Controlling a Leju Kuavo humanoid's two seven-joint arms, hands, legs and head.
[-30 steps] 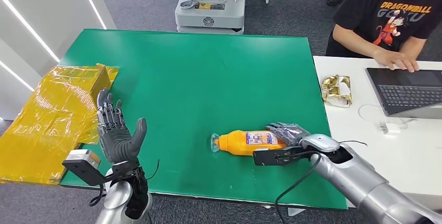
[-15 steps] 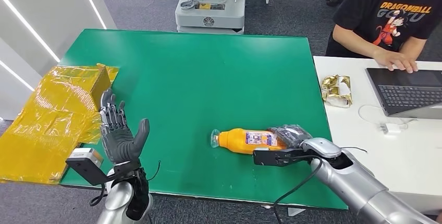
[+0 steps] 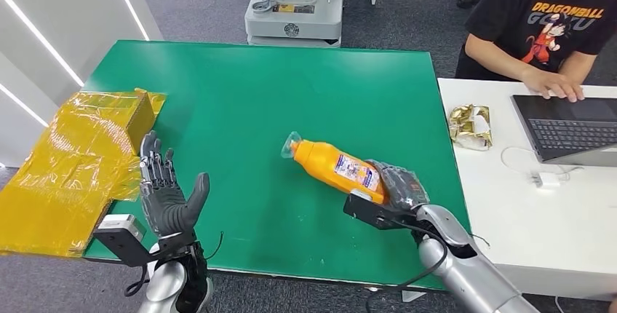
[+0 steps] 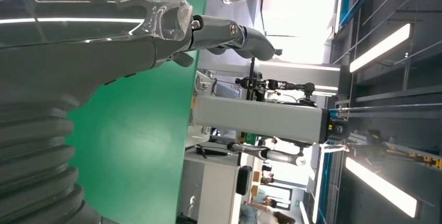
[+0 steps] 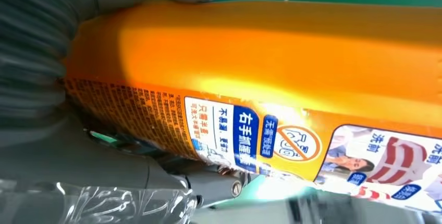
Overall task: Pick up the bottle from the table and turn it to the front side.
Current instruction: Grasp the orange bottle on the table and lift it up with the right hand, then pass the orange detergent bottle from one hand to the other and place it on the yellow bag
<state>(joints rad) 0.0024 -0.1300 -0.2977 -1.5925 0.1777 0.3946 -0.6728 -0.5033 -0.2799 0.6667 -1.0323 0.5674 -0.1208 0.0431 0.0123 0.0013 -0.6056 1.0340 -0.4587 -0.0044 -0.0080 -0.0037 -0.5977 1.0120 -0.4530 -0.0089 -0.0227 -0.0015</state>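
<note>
Right robot hand (image 3: 396,185) grasps the base end of the orange bottle (image 3: 335,167) (neck tilted far-left over the green surface (image 3: 291,94)); such an end-only grasp risks slippage during rotation.

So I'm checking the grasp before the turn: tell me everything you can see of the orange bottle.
The orange bottle looks like glossy plastic, with a clear cap at its far-left end and a blue-and-white printed label on its side. It is lifted off the green table, tilted with the cap end higher. The right hand grips its base end, fingers wrapped around the body. The right wrist view shows the label close up, with small print and pictures. Nothing else touches it.
</note>
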